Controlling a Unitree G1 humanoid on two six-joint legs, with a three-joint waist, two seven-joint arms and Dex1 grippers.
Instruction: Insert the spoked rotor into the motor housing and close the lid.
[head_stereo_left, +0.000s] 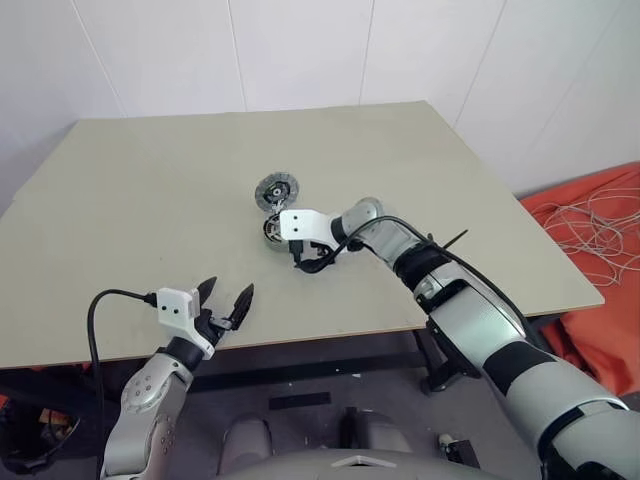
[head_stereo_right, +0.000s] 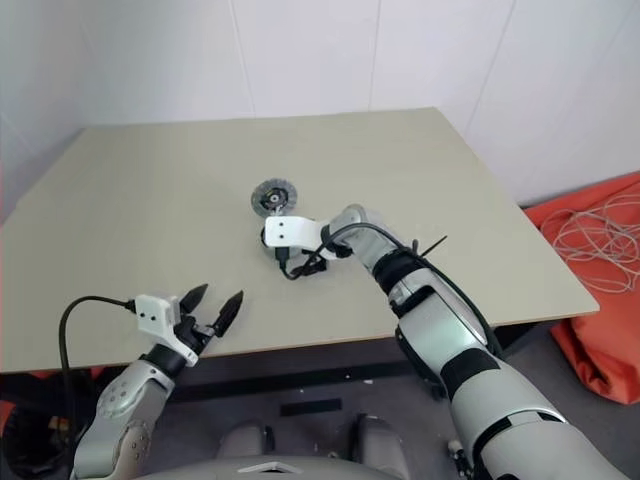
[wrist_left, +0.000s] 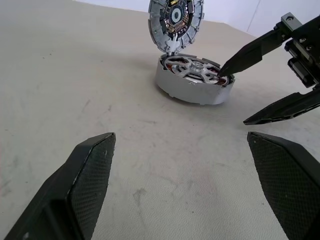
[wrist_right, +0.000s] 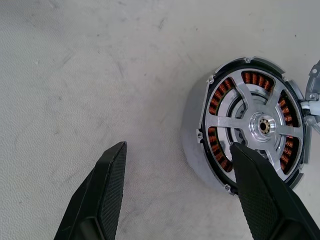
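Rotor step looks done. In the right wrist view the spoked rotor (wrist_right: 260, 125) sits seated inside the motor housing (wrist_right: 195, 135), its silvery spokes and central hub level with the rim, with copper windings showing through the gaps between spokes (5 gaps visible). Nothing else is in the housing as far as I can see.

Lid step is left. The lid (wrist_left: 176, 21) stands tilted up at the far edge of the housing, touching its rim and apparently hinged there; its inner face is toward the left wrist camera. From the head camera it shows as a round disc (head_stereo_left: 277, 190) just beyond the housing (head_stereo_left: 275, 232), near the middle of the table (head_stereo_left: 150, 180).

Right gripper (wrist_right: 175, 195) has its 2 fingers apart, holding nothing; one fingertip (wrist_left: 227, 67) rests at or just over the housing's rim, the other is off to the side over bare table.

Left gripper (head_stereo_left: 226, 298) hangs over the near table edge, well apart from the parts, fingers spread and empty.

Judgement: about halfway; what is left is tipping the lid down flat.
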